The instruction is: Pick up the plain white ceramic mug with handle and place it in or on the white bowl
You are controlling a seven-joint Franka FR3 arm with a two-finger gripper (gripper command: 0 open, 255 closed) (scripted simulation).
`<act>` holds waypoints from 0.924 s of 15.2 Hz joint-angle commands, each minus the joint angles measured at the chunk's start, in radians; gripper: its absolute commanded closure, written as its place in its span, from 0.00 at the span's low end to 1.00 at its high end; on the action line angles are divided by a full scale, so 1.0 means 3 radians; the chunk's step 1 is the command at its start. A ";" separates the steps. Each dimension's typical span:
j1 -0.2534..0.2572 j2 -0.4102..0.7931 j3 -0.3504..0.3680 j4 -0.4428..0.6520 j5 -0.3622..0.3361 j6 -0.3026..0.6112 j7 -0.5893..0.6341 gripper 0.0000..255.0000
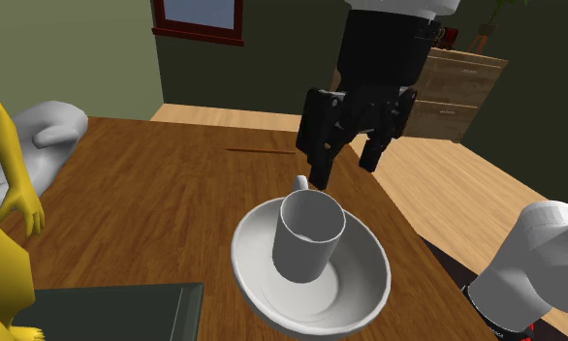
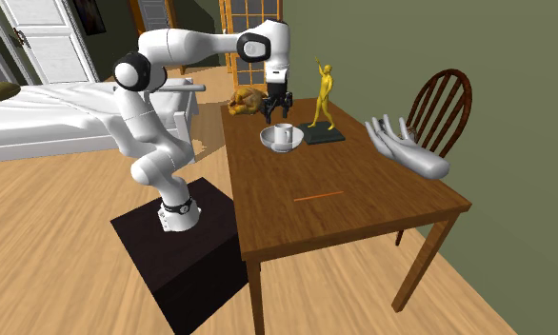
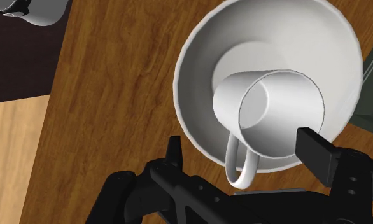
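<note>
the brown wooden tabletop ends close beside the wide white bowl at the shoulder view's right, and you have bare wood open toward the upper left. light plank floor lies past that edge. the plain white mug with handle sits tilted inside the bowl. your black two-finger gripper hangs above it, fingers apart, holding nothing.

The mug and bowl were white, the gripper black. The table was brown with wood grain. The figurine at the frame's left was yellow.
</note>
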 commanded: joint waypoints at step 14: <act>-0.0039 0.0174 0.0010 0.0577 -0.0085 -0.0419 0.0079 0.00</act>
